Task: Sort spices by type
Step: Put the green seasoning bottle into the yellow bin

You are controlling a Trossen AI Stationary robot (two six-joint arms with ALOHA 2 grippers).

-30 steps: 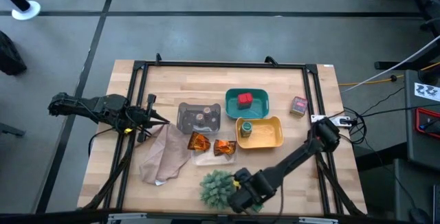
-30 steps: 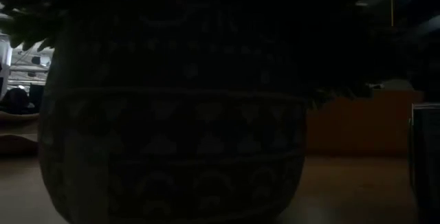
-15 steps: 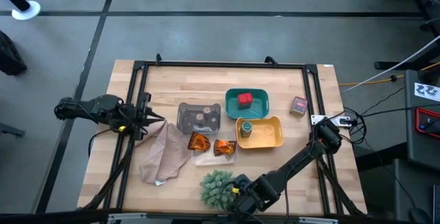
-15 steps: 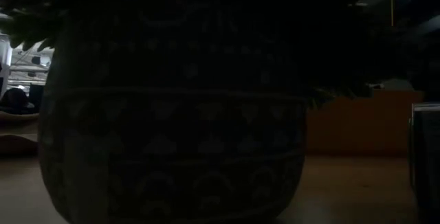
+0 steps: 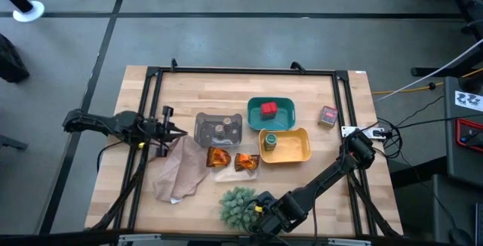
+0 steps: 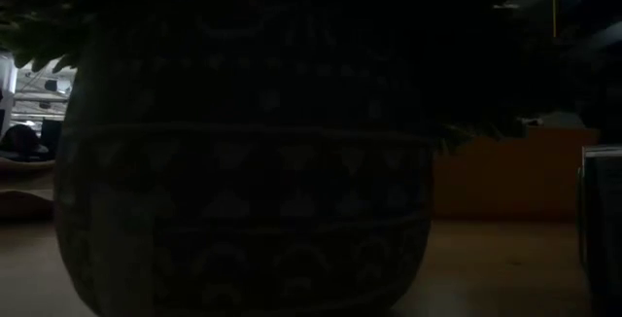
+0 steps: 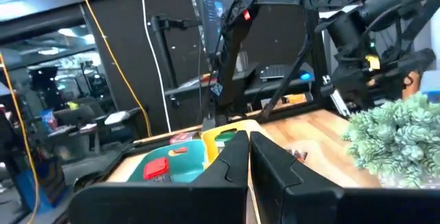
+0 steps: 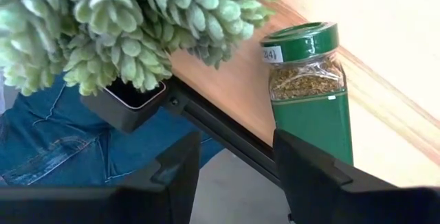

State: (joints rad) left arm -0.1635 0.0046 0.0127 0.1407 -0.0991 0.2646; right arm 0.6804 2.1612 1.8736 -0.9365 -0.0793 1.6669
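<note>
a green jar (image 8: 311,93) stands upright at the table's front edge beside the spiky plant (image 5: 238,205), just ahead of the right gripper (image 8: 234,172), fingers spread and empty; left gripper (image 7: 249,157) at the table's left, fingers together

So there's a wooden table (image 5: 196,87) with a black frame around it. Four small trays sit mid-table: a grey one (image 5: 202,129), a teal one (image 5: 283,110) beside it, a yellow one (image 5: 298,146) just below the teal, and a clear one (image 5: 226,173) near the front. A crumpled tan cloth (image 5: 178,172) lies left of the clear tray. A spiky green plant ball (image 5: 238,205) sits at the front edge, and its patterned pot (image 6: 243,191) fills most of the low view.
</note>
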